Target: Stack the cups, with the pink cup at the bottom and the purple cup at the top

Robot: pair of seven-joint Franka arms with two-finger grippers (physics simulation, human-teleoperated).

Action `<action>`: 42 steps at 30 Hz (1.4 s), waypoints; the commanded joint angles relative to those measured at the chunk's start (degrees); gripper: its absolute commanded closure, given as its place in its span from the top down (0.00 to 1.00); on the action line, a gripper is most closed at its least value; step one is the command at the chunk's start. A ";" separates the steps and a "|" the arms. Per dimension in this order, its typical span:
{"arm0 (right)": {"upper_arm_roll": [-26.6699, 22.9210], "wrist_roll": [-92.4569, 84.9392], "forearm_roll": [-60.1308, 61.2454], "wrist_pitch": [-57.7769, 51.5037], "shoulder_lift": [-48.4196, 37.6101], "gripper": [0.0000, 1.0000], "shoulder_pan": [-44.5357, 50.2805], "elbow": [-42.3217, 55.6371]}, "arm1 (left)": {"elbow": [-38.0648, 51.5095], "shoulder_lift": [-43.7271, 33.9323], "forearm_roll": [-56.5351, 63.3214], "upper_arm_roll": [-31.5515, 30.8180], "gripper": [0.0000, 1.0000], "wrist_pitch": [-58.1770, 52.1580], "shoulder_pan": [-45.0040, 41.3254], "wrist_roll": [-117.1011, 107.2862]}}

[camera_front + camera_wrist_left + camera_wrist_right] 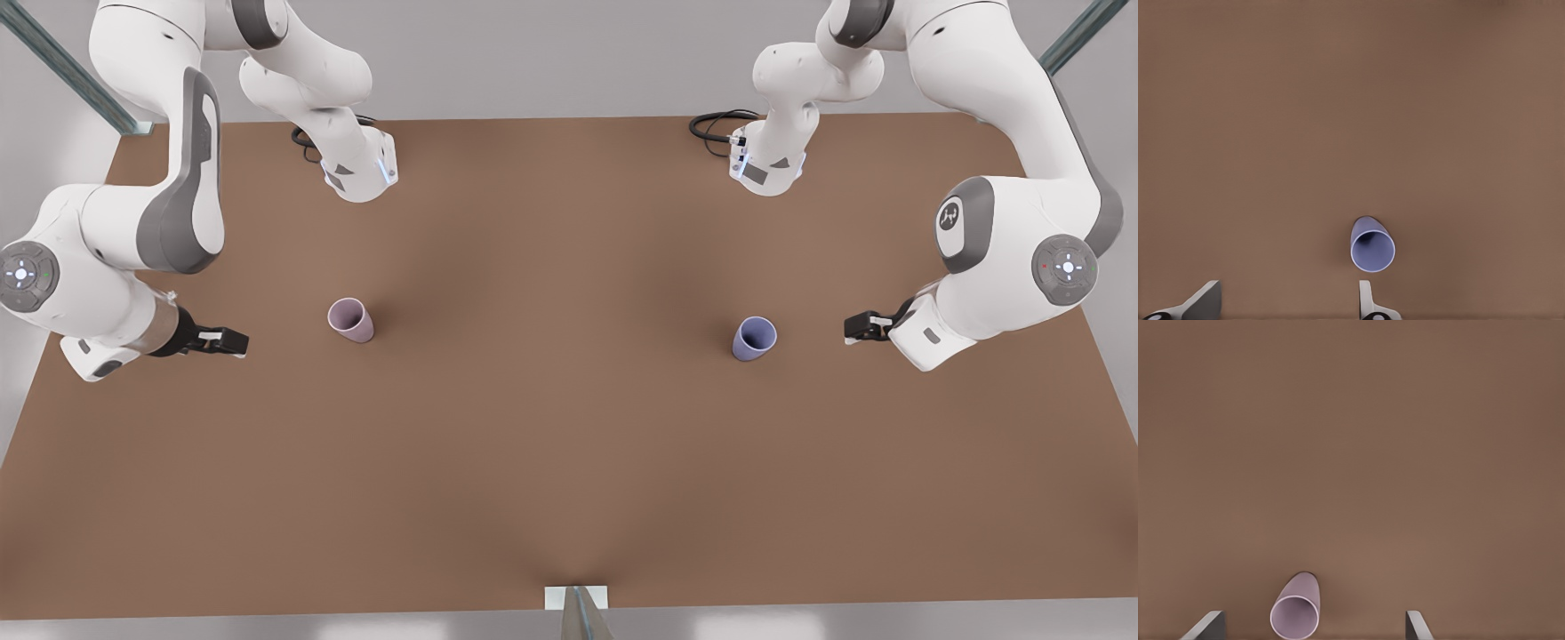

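Nearest the lens: a small white bracket (pixel 576 596) on the near edge of the brown table (pixel 569 480), with nothing standing close to it.

Far over at the front view's left: the right gripper (pixel 235 340), low over the table and level, aimed sideways toward the pink cup (pixel 350 320). Fingers (pixel 1207 625) spread wide, gripping nothing. Between them in the right wrist view, the pink cup, just ahead of the tips, off-centre toward one finger, touching neither.

Pink cup: upright on its base, long axis vertical, mouth up, empty.

Well apart from it, toward the front view's right: the purple cup (pixel 754 338), likewise upright, mouth up, empty. Not yet nested in anything.

Further right again: the left gripper (pixel 852 327), level, pointing at the purple cup, close beside it but clear. Fingers (pixel 1205 300) apart, empty. In the left wrist view, the purple cup just beyond one fingertip rather than centred in the gap.

Nearer arm for each: right for pink, left for purple. Judging by that, probably a short sideways advance plus some centring needed before any closing on the purple cup's wall; stacking not yet begun.
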 commanded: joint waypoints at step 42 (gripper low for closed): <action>-0.10 -21.49 5.41 34.14 -3.76 1.00 0.18 -49.19 | -1.38 1.34 -0.17 0.17 1.00 0.10 -0.09 0.30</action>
